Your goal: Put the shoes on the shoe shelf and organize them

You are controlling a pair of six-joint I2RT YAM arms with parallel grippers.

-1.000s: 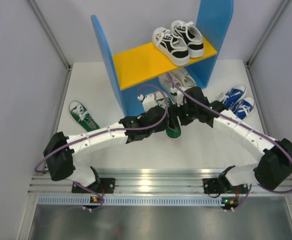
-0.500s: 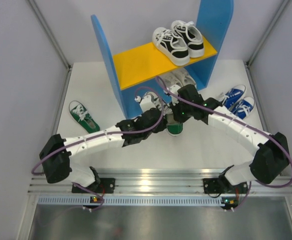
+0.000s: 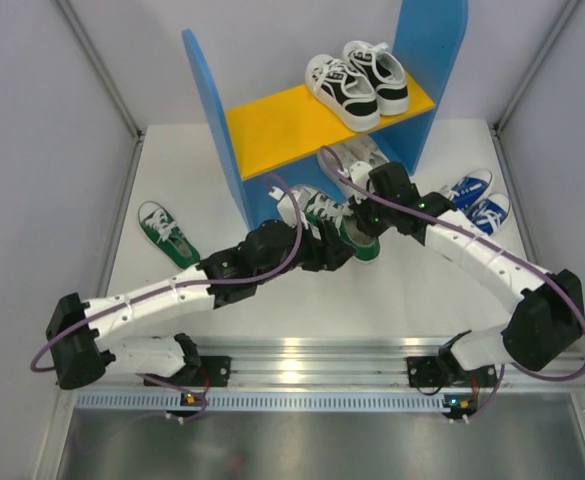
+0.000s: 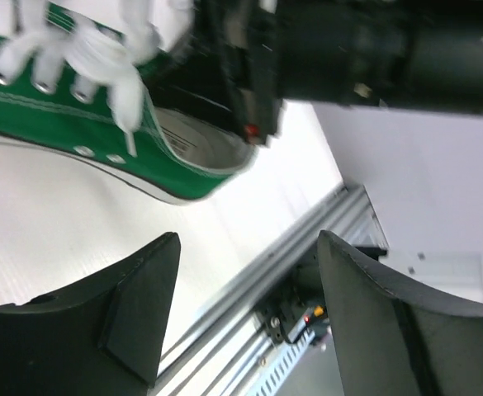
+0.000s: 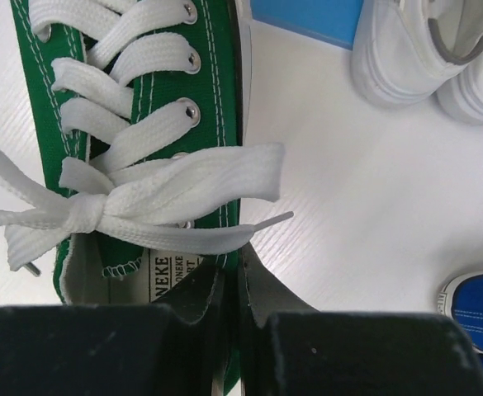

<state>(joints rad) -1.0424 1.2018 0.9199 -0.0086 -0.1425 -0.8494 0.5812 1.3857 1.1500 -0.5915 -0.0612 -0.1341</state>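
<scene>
My right gripper [image 5: 233, 276] is shut on the side wall of a green shoe [image 5: 142, 124] with white laces, next to the heel opening. From above, that green shoe [image 3: 364, 245] is held by the right gripper [image 3: 357, 225] just in front of the shoe shelf [image 3: 272, 125]. Beside the shoe's heel, the left gripper [image 4: 245, 318] is open and holds nothing, with the green shoe [image 4: 142, 148] lying beyond its fingertips. The second green shoe [image 3: 167, 232] lies at the left. A white pair [image 3: 357, 160] sits under the orange board. A blue pair [image 3: 477, 203] lies at the right.
A black-and-white pair [image 3: 360, 85] stands on the right half of the orange board. The shelf's blue side panels [image 3: 217, 130] rise on both sides. The two arms meet in front of the shelf. A metal rail [image 3: 302, 365] runs along the near edge.
The green shoe has passed from the left gripper to the right: the right jaws closed on it, then the left jaws opened and drew back. The shoe shifted slightly right, toward the shelf.
</scene>
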